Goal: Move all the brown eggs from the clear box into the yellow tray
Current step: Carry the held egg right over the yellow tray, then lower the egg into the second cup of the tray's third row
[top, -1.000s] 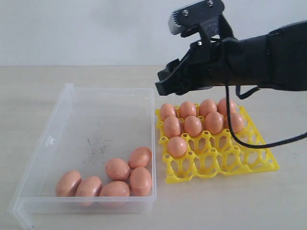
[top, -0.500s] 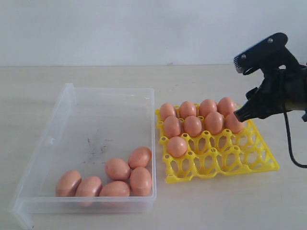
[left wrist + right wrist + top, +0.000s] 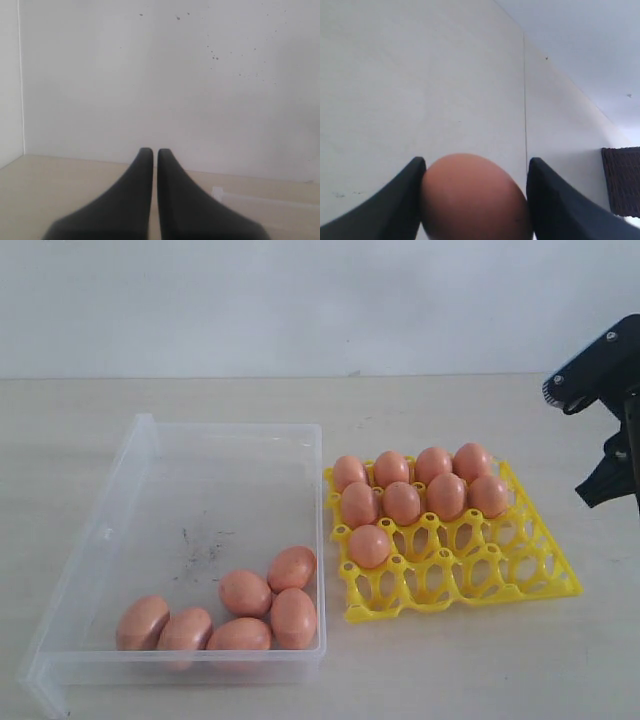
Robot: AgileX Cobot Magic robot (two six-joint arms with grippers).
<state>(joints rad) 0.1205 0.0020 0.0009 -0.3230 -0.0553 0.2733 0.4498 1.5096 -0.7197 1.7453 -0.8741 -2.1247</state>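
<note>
The clear box (image 3: 150, 455) lies on the left of the table with several brown eggs (image 3: 245, 592) bunched at its near end. To its right is the yellow tray (image 3: 520, 580), whose two far rows are full of eggs (image 3: 402, 502), with one more egg (image 3: 369, 545) in the third row. My right gripper (image 3: 600, 480) hangs at the right edge, past the tray. In the right wrist view this gripper (image 3: 477, 161) is shut on a brown egg (image 3: 472, 200). That egg is hidden in the exterior view. My left gripper (image 3: 155, 151) is shut and empty, and out of the exterior view.
The box floor (image 3: 205, 545) carries dark smudges. The tray's two near rows (image 3: 470, 575) are open cups but for one egg. A pale wall (image 3: 300, 300) stands behind the table. A dark woven panel (image 3: 622, 180) shows in the right wrist view.
My right arm has swung from above the tray's far left corner to the right edge of the view. The eggs, box and tray have not moved.
</note>
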